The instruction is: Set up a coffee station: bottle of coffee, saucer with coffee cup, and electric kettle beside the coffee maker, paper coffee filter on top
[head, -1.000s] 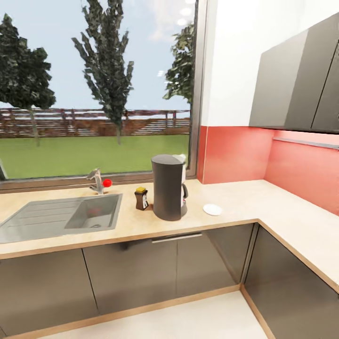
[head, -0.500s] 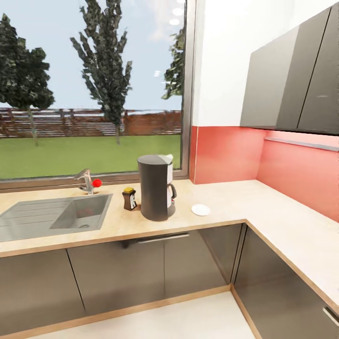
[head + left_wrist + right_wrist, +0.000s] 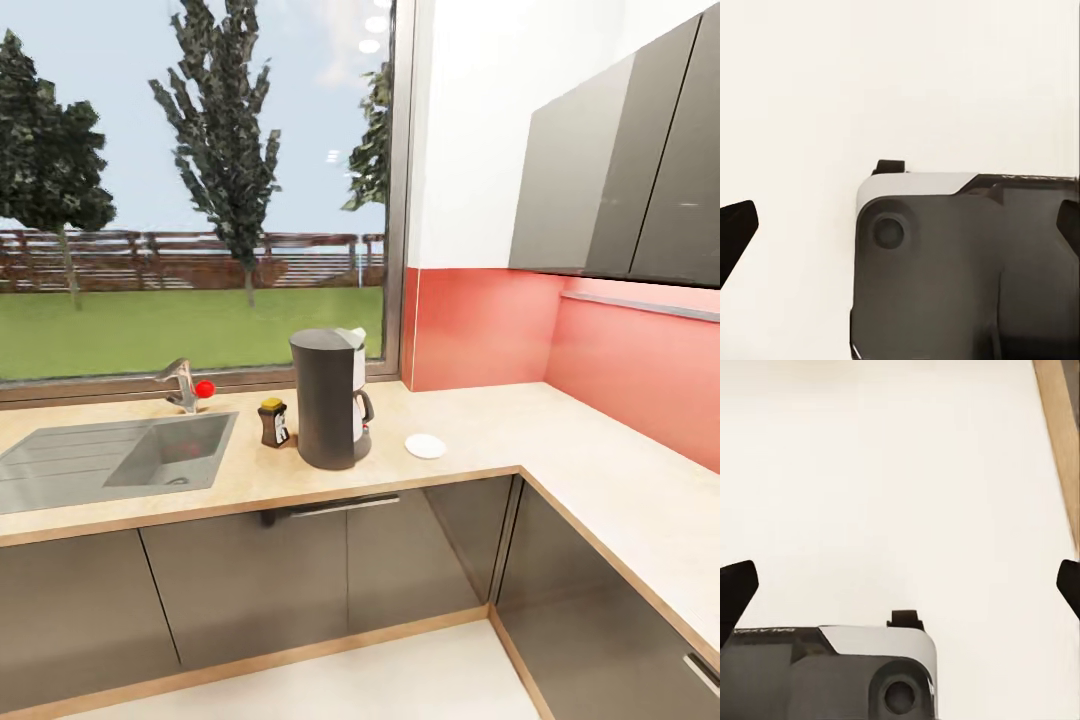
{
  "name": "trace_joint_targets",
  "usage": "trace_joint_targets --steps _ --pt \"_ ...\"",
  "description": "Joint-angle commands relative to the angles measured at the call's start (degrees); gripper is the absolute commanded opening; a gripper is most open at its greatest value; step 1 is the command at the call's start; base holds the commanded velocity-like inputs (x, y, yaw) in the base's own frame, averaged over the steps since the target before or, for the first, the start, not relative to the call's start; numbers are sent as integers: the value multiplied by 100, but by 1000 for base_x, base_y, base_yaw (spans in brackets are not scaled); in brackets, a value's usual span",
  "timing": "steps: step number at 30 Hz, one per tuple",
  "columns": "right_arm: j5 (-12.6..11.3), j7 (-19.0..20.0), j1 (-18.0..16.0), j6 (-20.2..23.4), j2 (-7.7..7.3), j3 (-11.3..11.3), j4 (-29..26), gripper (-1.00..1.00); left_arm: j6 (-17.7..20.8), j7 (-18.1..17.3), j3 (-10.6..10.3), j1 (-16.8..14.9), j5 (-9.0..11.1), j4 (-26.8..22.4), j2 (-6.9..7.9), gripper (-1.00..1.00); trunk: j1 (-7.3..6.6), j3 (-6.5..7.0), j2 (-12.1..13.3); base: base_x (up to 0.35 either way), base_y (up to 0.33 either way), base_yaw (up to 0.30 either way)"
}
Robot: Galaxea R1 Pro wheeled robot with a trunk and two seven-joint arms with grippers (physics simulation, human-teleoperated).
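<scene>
On the desk (image 3: 470, 425), coffee bottle (image 3: 273, 422) and saucer (image 3: 426, 446) flanked the coffee maker (image 3: 331, 399) at nine and three o'clock; cup and kettle were absent, left hand (image 3: 900, 225) and right hand (image 3: 900, 585) both spread, empty.

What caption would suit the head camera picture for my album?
Kitchen corner: coffee maker on the countertop between a coffee bottle and white saucer, sink beneath the window.

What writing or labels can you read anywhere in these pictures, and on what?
"GALAXEA", seen upside down and faint, on the dark robot body in the right wrist view.
Label on the coffee bottle: too small to read.
Faint marking on the robot body's edge in the left wrist view: too blurred to read.
</scene>
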Motion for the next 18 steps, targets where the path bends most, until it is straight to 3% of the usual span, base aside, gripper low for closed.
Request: trace_joint_targets --steps 1,4,7,9,10,14,15,16,18 --pt "50 8 -4 -19 -1 -45 -163 100 6 -64 -58 -20 42 -86 -3 100 2 -10 -9 0 0 0" --pt "73 157 -4 -18 -9 -44 -474 100 7 -331 -76 -42 24 -386 13 100 2 -10 -9 0 0 0" --pt "156 758 -4 -20 -18 -52 -1087 100 12 -864 -75 -55 8 -1100 44 100 2 -10 -9 0 0 0" --pt "180 1204 -4 -22 -21 -64 -1620 100 14 -1238 -78 -58 2 -1718 56 100 2 -10 -9 0 0 0" --pt "176 1530 -4 -4 -22 -80 -2786 100 53 -1803 -71 -73 -1 -2933 65 100 2 -10 -9 0 0 0" --pt "165 1569 -4 27 -17 -89 -3692 100 134 -1994 -54 -161 31 -3879 44 100 2 -10 -9 0 0 0" --pt "157 1573 -6 40 -16 -92 -4117 100 323 -2022 -49 -285 50 -4318 25 100 2 -10 -9 0 0 0" --pt "153 1564 -92 152 -14 -101 -4792 100 1151 -2032 -37 -762 73 -5130 3 100 2 -10 -9 0 0 0" --pt "149 1564 -252 404 -14 -103 -4917 100 1404 -2028 -32 -932 76 -5351 0 100 2 -10 -9 0 0 0"
